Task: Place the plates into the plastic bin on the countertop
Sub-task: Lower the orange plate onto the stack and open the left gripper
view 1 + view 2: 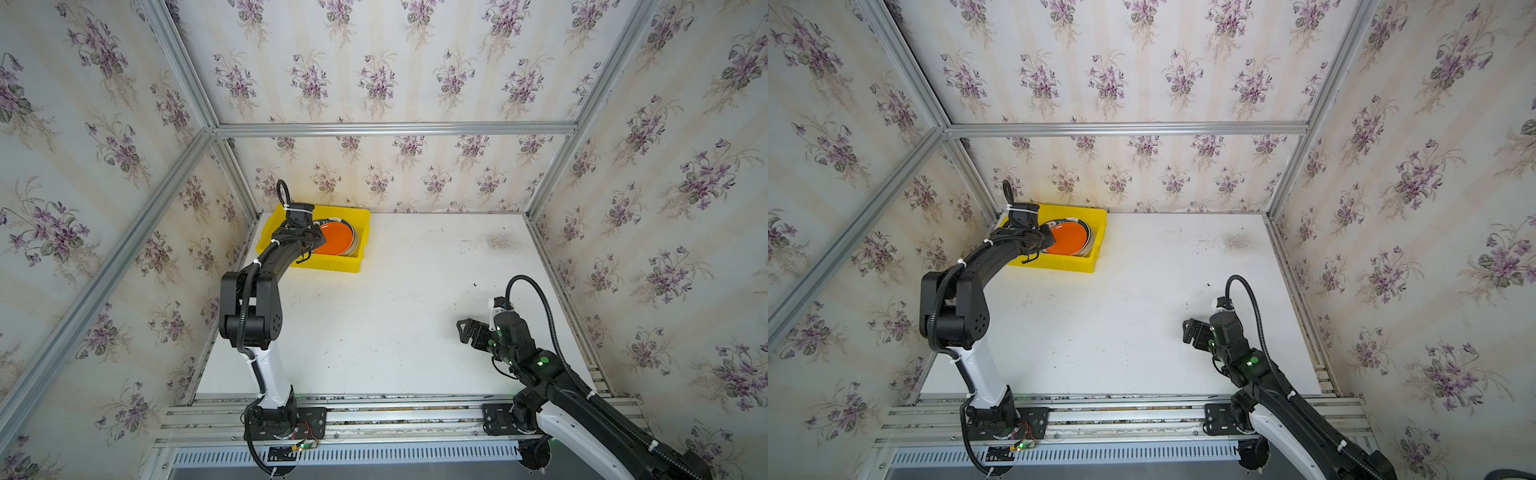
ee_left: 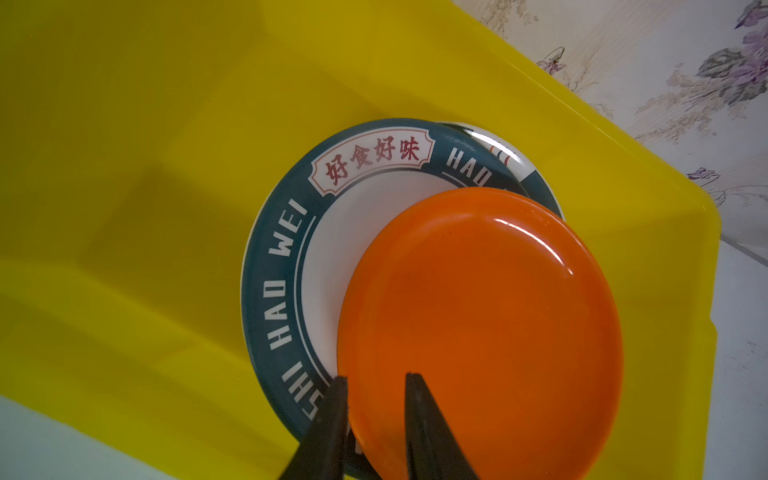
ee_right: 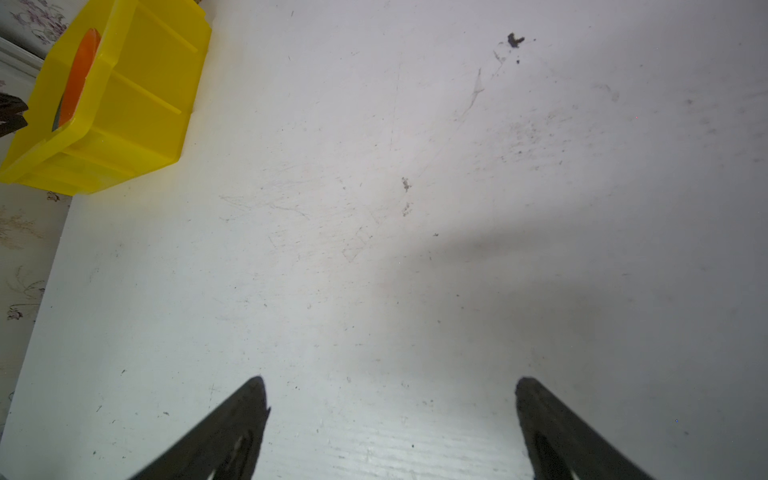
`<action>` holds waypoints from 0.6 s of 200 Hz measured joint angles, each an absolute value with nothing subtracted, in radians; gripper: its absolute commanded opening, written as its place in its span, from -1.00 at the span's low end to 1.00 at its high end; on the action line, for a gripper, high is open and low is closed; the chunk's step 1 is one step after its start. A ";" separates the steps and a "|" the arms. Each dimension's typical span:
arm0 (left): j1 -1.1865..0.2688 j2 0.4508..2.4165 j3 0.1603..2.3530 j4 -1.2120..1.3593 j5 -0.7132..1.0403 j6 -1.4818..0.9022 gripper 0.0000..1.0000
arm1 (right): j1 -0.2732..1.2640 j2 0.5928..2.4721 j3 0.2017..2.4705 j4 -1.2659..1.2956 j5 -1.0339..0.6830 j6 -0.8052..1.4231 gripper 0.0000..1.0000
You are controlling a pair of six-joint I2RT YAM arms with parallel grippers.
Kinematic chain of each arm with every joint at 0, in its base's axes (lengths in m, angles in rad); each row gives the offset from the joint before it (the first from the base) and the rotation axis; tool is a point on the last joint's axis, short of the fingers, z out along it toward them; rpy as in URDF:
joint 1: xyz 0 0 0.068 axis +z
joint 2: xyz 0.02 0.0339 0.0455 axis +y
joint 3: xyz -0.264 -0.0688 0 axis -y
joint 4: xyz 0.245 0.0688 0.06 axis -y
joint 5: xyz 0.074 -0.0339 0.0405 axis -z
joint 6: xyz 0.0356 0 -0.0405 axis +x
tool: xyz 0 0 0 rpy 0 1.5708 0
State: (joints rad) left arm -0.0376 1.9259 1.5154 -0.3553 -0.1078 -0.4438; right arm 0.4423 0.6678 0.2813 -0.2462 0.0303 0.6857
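Left gripper [image 2: 376, 379] — astride orange plate [image 2: 478, 324] rim

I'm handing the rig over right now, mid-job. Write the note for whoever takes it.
Left pincer: open, astride the rim of the orange plate, not clamped.
Right pincer: wide open, empty, above bare countertop.
Things: the orange plate lies offset on a lettered plate, with a third plate peeking out beneath, all in the yellow bin at the far left corner.
Done: no plate shows outside the bin.
Left: lift the left pincer clear; probably nothing more to load.
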 measured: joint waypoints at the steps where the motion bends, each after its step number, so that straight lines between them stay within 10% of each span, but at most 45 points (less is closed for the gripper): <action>1: -0.038 1.926 1.516 -0.355 -0.108 -0.444 0.24 | 0.442 0.667 0.282 -0.245 0.030 0.685 0.92; 12: -0.038 1.924 1.518 -0.356 -0.109 -0.438 0.98 | 0.441 0.667 0.289 -0.246 0.030 0.680 0.91; 120: -0.070 1.572 1.179 -0.232 -0.182 -0.410 0.99 | 0.432 0.579 0.307 -0.296 0.110 0.656 0.95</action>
